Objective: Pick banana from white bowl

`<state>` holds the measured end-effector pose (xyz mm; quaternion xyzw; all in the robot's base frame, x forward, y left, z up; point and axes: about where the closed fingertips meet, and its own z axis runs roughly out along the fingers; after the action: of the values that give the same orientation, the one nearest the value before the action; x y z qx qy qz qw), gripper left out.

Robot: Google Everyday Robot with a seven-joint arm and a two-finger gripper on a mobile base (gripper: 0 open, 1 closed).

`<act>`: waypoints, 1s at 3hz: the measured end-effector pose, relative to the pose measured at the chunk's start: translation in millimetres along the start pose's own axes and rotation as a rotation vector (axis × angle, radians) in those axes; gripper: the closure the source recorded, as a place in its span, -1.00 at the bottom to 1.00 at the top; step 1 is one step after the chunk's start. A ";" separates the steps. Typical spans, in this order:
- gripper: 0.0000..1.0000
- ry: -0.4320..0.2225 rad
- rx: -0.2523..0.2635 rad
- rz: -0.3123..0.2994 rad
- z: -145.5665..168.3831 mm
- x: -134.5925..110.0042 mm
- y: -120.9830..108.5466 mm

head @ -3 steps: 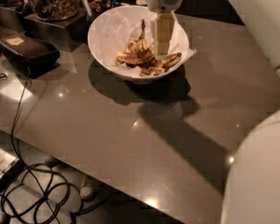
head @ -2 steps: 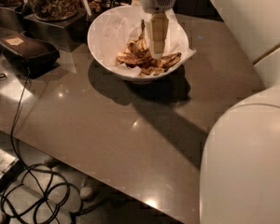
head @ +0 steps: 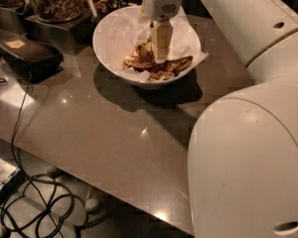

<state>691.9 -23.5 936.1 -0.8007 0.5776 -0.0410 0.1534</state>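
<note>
Grey table (head: 114,133) w/ white bowl (head: 109,38), black case (head: 27,56); end effector (head: 160,58) in bowl.

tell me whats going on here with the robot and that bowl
A one-armed robot is reaching across the grey table to pick banana out of the white bowl. Its gripper points down at a slight tilt inside the bowl, with its tip at the browned banana pieces lying on the crinkled paper lining. The banana lies at the bottom of the bowl; nothing has been lifted clear of the rim.
</note>
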 end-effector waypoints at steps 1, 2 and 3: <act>-0.44 -0.001 -0.022 0.004 13.4 -0.2 0.8; -0.26 -0.004 -0.032 0.008 20.4 1.1 1.7; 0.11 -0.010 -0.045 0.011 28.1 2.3 4.5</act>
<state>695.3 -21.3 907.8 -0.8011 0.5819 -0.0229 0.1383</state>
